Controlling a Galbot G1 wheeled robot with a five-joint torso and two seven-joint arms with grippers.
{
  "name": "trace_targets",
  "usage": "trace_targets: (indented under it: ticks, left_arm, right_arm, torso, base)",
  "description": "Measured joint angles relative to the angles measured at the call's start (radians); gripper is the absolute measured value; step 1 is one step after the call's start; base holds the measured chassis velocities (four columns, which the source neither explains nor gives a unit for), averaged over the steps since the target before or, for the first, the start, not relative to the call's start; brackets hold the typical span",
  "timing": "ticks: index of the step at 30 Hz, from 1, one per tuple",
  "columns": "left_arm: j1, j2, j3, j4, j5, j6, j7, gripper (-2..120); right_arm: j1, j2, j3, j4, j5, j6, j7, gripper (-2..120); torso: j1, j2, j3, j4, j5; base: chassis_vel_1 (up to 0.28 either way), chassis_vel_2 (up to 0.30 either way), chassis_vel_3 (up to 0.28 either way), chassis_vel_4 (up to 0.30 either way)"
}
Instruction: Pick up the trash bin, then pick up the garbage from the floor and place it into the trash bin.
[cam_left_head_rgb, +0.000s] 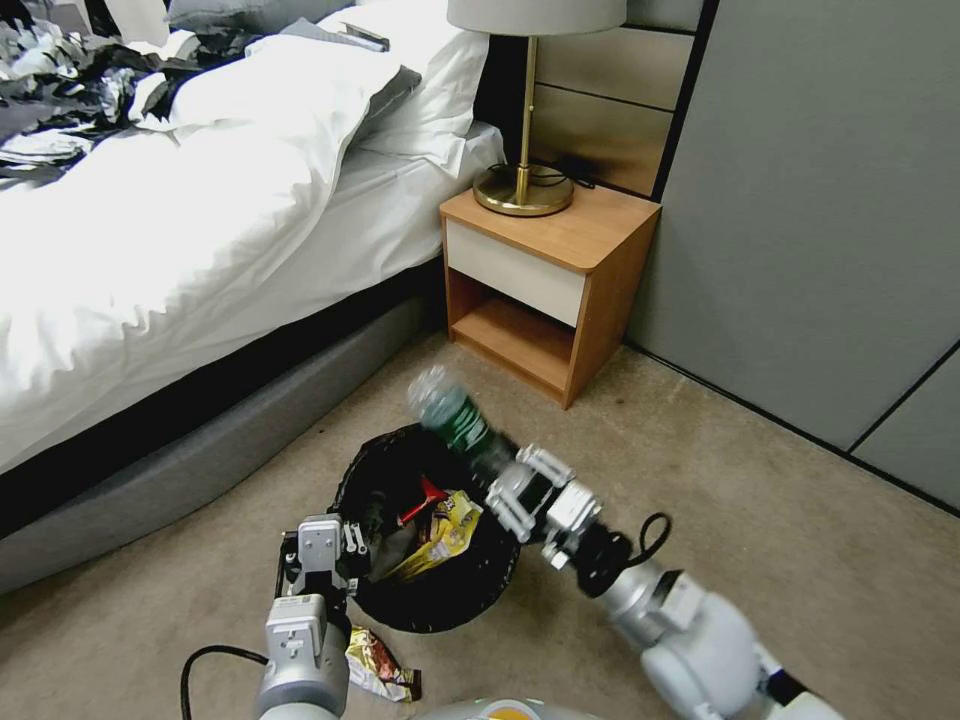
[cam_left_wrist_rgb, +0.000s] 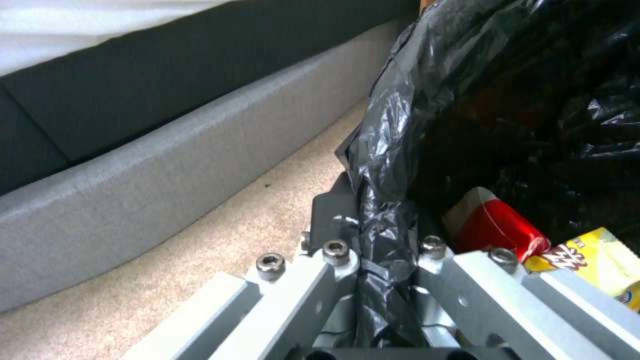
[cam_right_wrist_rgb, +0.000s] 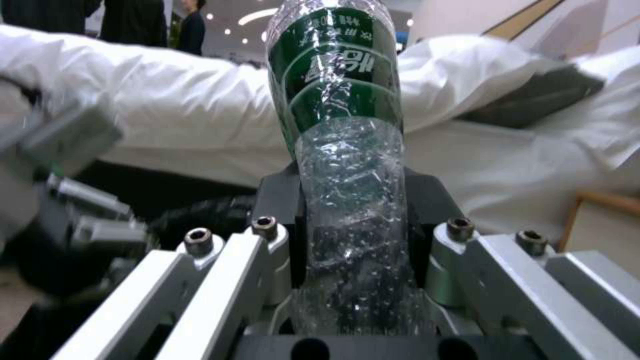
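The trash bin (cam_left_head_rgb: 440, 590), lined with a crinkled black bag, hangs just above the carpet in front of me. My left gripper (cam_left_head_rgb: 352, 545) is shut on its near-left rim (cam_left_wrist_rgb: 377, 235). Inside lie a red packet (cam_left_wrist_rgb: 497, 227) and a yellow snack wrapper (cam_left_head_rgb: 445, 530). My right gripper (cam_left_head_rgb: 500, 462) is shut on a clear green-labelled bottle (cam_left_head_rgb: 455, 415), held tilted over the bin's far rim. In the right wrist view the bottle (cam_right_wrist_rgb: 343, 150) stands clamped between the jaws. A shiny snack wrapper (cam_left_head_rgb: 378, 665) lies on the floor beside my left arm.
A bed (cam_left_head_rgb: 180, 260) with white bedding and a grey base runs along the left. A wooden nightstand (cam_left_head_rgb: 545, 280) with a brass lamp (cam_left_head_rgb: 525, 185) stands ahead, beside a grey wall panel (cam_left_head_rgb: 820, 220). Open beige carpet lies to the right.
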Motion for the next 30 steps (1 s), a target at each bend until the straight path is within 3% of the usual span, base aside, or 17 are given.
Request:
trace_targets:
  ticks: [5, 15, 22, 25, 30]
  left_arm:
    - [0.004, -0.002, 0.005, -0.003, 0.004, -0.003, 0.0, 1]
    - [0.004, -0.003, 0.008, -0.004, 0.007, -0.004, 0.001, 1]
    - [0.004, -0.001, 0.008, -0.004, 0.006, -0.004, 0.001, 1]
    - [0.004, 0.0, 0.007, -0.004, 0.006, -0.004, 0.001, 1]
    - [0.004, 0.001, 0.006, -0.004, 0.004, -0.004, 0.002, 1]
  right_arm:
    - [0.017, 0.038, -0.045, -0.09, -0.032, 0.011, -0.001, 22]
    - [0.012, 0.04, -0.047, -0.11, -0.048, 0.01, -0.011, 26]
    - [0.007, 0.036, -0.044, -0.109, -0.06, 0.009, -0.015, 50]
    - [0.006, 0.03, -0.042, -0.105, -0.061, 0.008, -0.015, 65]
    - [0.005, 0.027, -0.042, -0.101, -0.063, 0.008, -0.016, 78]
  torso:
    - [0.0, 0.0, 0.0, 0.0, 0.0]
    - [0.0, 0.0, 0.0, -0.0001, -0.0001]
    - [0.0, 0.0, 0.0, -0.0001, 0.0]
    - [0.0, 0.0, 0.0, -0.0001, 0.0]
    - [0.0, 0.0, 0.0, -0.0001, 0.0]
  base:
    - [0.0, 0.0, 0.0, 0.0]
    - [0.0, 0.0, 0.0, 0.0]
    - [0.0, 0.0, 0.0, 0.0]
    - [0.0, 0.0, 0.0, 0.0]
    - [0.0, 0.0, 0.0, 0.0]
